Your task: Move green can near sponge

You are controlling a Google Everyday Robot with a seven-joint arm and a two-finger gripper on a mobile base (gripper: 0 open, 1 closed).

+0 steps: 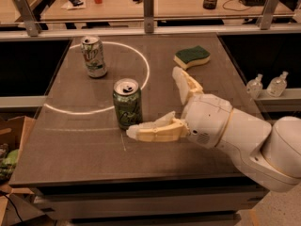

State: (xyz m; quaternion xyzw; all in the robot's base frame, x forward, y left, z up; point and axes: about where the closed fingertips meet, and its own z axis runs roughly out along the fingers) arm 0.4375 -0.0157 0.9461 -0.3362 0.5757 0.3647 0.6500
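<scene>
The green can (127,103) stands upright near the middle of the dark table, dark green with a silver pull-tab top. The sponge (192,57) lies at the far right of the table, green layer up over pale yellow foam. My gripper (153,100) reaches in from the right, just right of the can, open wide. One finger (153,131) lies low with its tip at the can's base. The other finger (185,84) points up and away toward the sponge. Nothing is held.
A paler silver-white can with green lettering (93,56) stands at the far left inside a white circle (141,86) marked on the table (70,149). A rail with posts (148,6) runs behind the table. Two small bottles (268,84) sit right of the table; a cardboard box (11,140) is at left.
</scene>
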